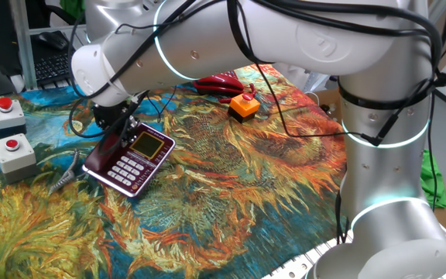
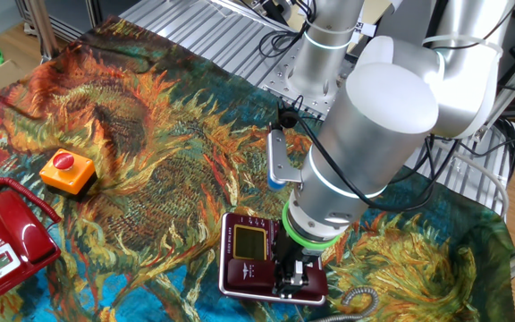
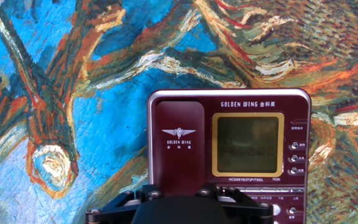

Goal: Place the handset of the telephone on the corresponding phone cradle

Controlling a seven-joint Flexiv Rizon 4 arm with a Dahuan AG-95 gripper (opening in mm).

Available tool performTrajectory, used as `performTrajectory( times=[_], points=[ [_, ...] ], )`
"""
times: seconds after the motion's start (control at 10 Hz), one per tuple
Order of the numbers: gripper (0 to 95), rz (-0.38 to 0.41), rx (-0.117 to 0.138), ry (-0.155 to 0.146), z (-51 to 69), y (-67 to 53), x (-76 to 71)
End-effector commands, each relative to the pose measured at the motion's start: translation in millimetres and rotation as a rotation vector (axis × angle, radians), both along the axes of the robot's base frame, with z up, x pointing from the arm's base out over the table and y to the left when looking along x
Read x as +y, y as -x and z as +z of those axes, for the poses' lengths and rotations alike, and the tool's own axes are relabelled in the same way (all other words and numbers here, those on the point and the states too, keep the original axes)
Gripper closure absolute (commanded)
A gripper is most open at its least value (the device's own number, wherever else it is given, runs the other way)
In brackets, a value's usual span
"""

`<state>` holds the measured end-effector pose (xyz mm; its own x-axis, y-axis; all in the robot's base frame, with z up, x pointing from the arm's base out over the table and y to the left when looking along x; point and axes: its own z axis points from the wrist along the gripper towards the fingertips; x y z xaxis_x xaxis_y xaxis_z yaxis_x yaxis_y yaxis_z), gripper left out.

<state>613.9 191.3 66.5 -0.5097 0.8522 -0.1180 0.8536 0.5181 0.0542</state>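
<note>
The dark maroon telephone (image 1: 144,153) with its yellow screen (image 3: 247,144) lies flat on the painted cloth. It also shows in the other fixed view (image 2: 249,243). The maroon handset (image 3: 179,140) lies lengthwise in the phone cradle, the long strip on the left of the base in the hand view. It looks seated flat there. My gripper (image 3: 179,198) reaches down over the handset's middle with a finger against each side. It shows over the phone in both fixed views (image 1: 118,130) (image 2: 290,273). The grey coiled cord (image 1: 68,175) trails off beside the phone.
A bright red telephone (image 1: 219,83) (image 2: 3,237) lies at the cloth's far side. An orange box with a red button (image 1: 244,106) (image 2: 67,170) stands near it. Two grey boxes with red buttons (image 1: 10,132) stand left of the maroon phone. The arm's base (image 1: 385,155) rises at the right.
</note>
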Motion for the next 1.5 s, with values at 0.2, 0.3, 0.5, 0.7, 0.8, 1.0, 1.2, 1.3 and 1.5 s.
performTrajectory(
  times=[0.2, 0.3, 0.5, 0.7, 0.8, 1.0, 1.2, 1.3, 1.5],
  points=[
    [38.0, -0.002, -0.001, 0.001, 0.2, 0.0, 0.0],
    [38.0, -0.003, -0.001, 0.0, 0.2, 0.0, 0.0],
    [38.0, -0.005, -0.001, -0.001, 0.2, 0.0, 0.0],
    [38.0, 0.002, 0.0, 0.003, 0.7, 0.2, 0.1],
    [76.0, 0.056, 0.008, 0.032, 5.4, 2.5, 1.0],
    [95.0, 0.158, 0.059, -0.01, 15.6, 7.8, 3.2],
    [95.0, 0.17, 0.069, -0.05, 27.8, 14.3, 4.1],
    [95.0, 0.182, 0.088, -0.064, 41.2, 21.5, 3.7],
    [95.0, 0.34, 0.108, -0.077, 55.2, 29.7, 0.4]
  ],
)
